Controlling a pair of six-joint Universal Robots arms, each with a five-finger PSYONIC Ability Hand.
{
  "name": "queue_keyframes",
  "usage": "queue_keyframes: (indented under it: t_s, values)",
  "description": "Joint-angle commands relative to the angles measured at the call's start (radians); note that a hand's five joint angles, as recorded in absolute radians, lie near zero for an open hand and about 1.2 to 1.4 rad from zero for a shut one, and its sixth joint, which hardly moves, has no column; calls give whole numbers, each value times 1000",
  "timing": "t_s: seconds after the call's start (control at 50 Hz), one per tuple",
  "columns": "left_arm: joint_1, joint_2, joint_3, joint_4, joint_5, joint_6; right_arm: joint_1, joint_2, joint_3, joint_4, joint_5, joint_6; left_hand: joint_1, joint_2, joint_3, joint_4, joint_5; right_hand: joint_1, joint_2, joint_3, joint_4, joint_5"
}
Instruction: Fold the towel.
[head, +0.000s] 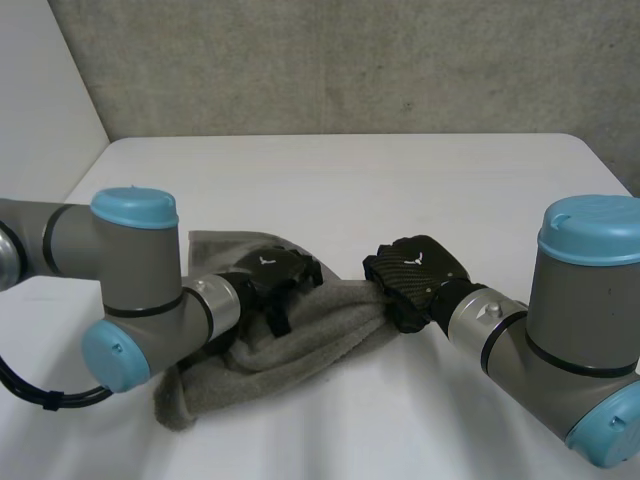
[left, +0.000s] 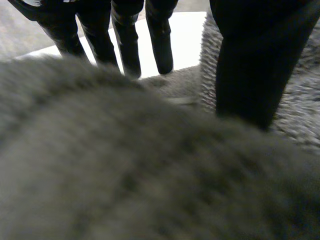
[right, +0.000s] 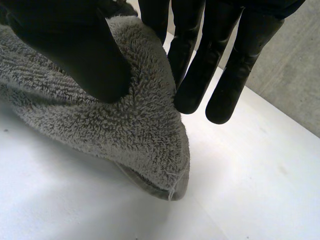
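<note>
White table (head: 400, 180): bunched towel (head: 300, 345) pinched by left hand (head: 275, 275), right hand (head: 415, 275).

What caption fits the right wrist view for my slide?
Right hand pinching a bunched end of the grey towel over the white table.

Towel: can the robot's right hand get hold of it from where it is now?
Yes, it looks so. The right hand is at one end of the towel, thumb on top and fingers behind, pinching the fold. Nothing stands between them.
</note>
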Motion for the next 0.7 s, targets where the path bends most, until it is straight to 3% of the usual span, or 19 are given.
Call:
queue_keyframes:
  t_s: [0.02, 0.04, 0.16, 0.26, 0.3, 0.34, 0.36, 0.38, 0.4, 0.42, 0.44, 0.48, 0.6, 0.66, 0.7]
  values:
    - [-7, -40, 21, 2, 31, -3, 1, -8, -7, -10, 4, -13, 597, 596, 596, 605, 605, 422, 225, 206, 202, 234]
    - [-7, -41, 32, 4, 28, -3, 1, -8, -8, -10, 4, -13, 849, 848, 848, 857, 857, 422, 225, 206, 202, 234]
    - [0, -27, 83, 64, -21, -5, 4, -3, -72, -22, 16, -48, 898, 897, 897, 906, 906, 422, 225, 206, 202, 234]
    - [7, 69, 184, 291, -173, -5, 7, 14, -213, -86, 114, -123, 898, 897, 897, 906, 906, 422, 225, 206, 202, 234]
    - [9, 100, 216, 370, -193, -8, 12, 35, -352, -187, 215, -167, 898, 897, 897, 906, 906, 422, 225, 206, 202, 234]
    - [7, 125, 242, 445, -198, -8, 14, 43, -418, -268, 255, -174, 898, 897, 897, 906, 906, 422, 225, 206, 202, 234]
    - [6, 155, 267, 526, -204, -8, 14, 43, -419, -269, 256, -174, 898, 897, 897, 906, 906, 422, 225, 206, 202, 234]
    - [7, 189, 281, 607, -205, -8, 15, 41, -463, -374, 284, -177, 898, 897, 897, 906, 906, 422, 225, 206, 202, 234]
    - [7, 189, 281, 608, -206, -8, 15, 41, -463, -375, 285, -177, 898, 897, 897, 906, 906, 422, 225, 206, 202, 234]
    - [7, 219, 282, 684, -207, -8, 18, 35, -490, -509, 306, -175, 898, 897, 897, 906, 906, 422, 225, 206, 202, 234]
    - [9, 248, 282, 749, -213, -9, 18, 35, -491, -510, 306, -175, 898, 897, 897, 906, 906, 422, 225, 206, 202, 234]
    - [9, 265, 279, 798, -218, -9, 20, 9, -488, -681, 332, -183, 898, 897, 897, 906, 906, 422, 225, 206, 202, 234]
    - [7, 283, 131, 763, -218, 0, 47, 3, -429, -631, 297, -186, 898, 897, 897, 906, 906, 422, 225, 206, 202, 234]
    - [7, 276, 77, 749, -218, 2, 81, 6, -367, -545, 228, -195, 898, 897, 897, 906, 906, 422, 225, 206, 202, 234]
    - [7, 261, -62, 710, -218, 5, 87, 18, -307, -402, 188, -215, 898, 897, 897, 906, 906, 422, 225, 206, 202, 234]
